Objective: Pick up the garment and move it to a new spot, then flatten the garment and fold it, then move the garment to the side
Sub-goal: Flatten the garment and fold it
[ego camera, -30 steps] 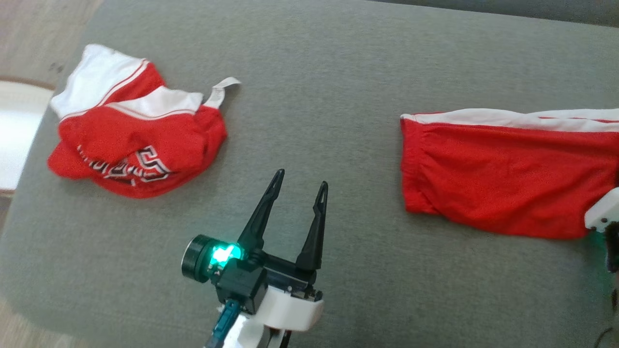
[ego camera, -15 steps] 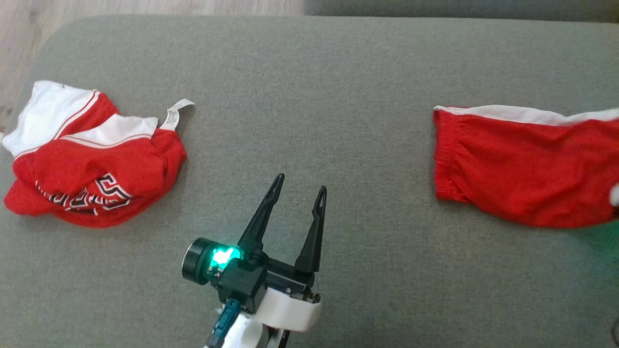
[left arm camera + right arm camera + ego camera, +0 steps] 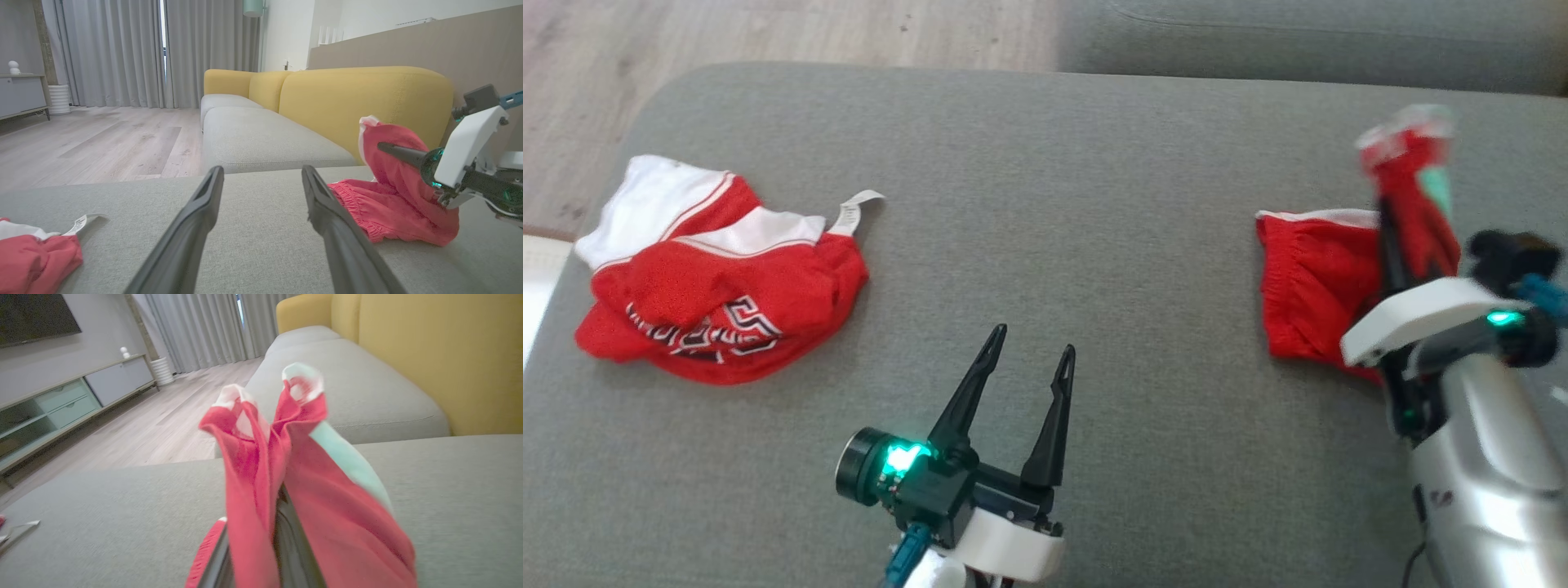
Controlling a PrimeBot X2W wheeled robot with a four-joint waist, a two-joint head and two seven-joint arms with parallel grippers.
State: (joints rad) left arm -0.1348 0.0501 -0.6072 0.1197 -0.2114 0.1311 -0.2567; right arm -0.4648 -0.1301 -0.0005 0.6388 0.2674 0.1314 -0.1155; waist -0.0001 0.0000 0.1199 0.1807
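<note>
A grey sofa seat [image 3: 1045, 163] meets yellow backrests [image 3: 367, 94]; wooden floor [image 3: 81, 139] runs to grey curtains [image 3: 114, 49].

Yellow sofa [image 3: 367, 102], wood floor [image 3: 102, 139], grey curtains [image 3: 114, 53], perhaps a television [image 3: 36, 316].

There are two red-and-white garments [image 3: 719, 310] [image 3: 1307, 278], two end effectors [image 3: 1029, 359] [image 3: 381, 147] and one yellow-backed sofa [image 3: 359, 98].

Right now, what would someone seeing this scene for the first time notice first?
The right tool, shut on the red garment at the right of the grey cushion, holds one end bunched up in the air while the rest lies on the fabric. At the far left lies a crumpled red and white jersey, and the left tool hovers open between them.
</note>
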